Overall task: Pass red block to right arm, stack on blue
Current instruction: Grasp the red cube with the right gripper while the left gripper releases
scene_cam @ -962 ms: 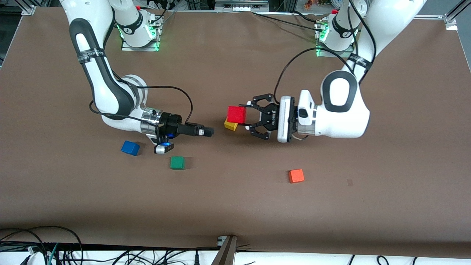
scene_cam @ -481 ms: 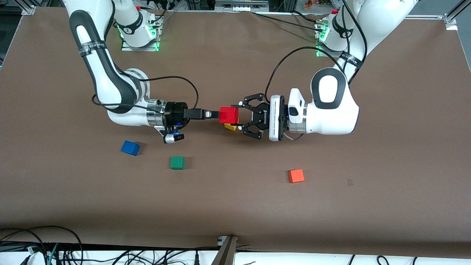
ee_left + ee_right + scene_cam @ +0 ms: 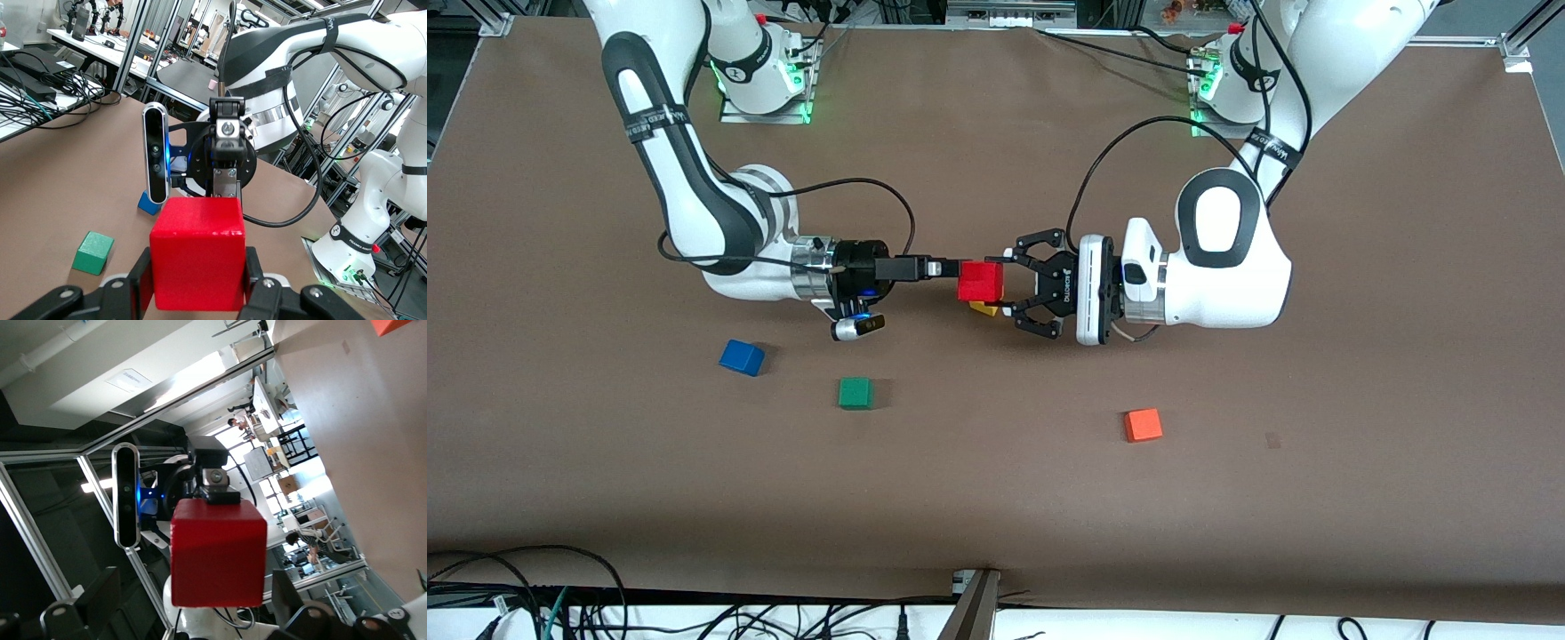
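The red block (image 3: 980, 281) hangs in the air over the middle of the table, and my left gripper (image 3: 1007, 283) is shut on it. Its black claw fingers (image 3: 255, 283) press two opposite sides of the cube (image 3: 197, 253). My right gripper (image 3: 953, 267) reaches level from the right arm's end, open, with its slim black fingertips at the cube's free face. In the right wrist view the cube (image 3: 219, 553) fills the middle with gaps beside it, between the right gripper's (image 3: 200, 597) fingers. The blue cube (image 3: 741, 357) lies on the table toward the right arm's end, apart from both grippers.
A yellow cube (image 3: 985, 308) lies on the table just under the held red block. A green cube (image 3: 855, 392) sits beside the blue one, nearer the front camera. An orange cube (image 3: 1143, 425) lies toward the left arm's end. Cables run along the table's front edge.
My right gripper rose a little and came level to the red block. My left gripper carried the block slightly toward the right arm's end.
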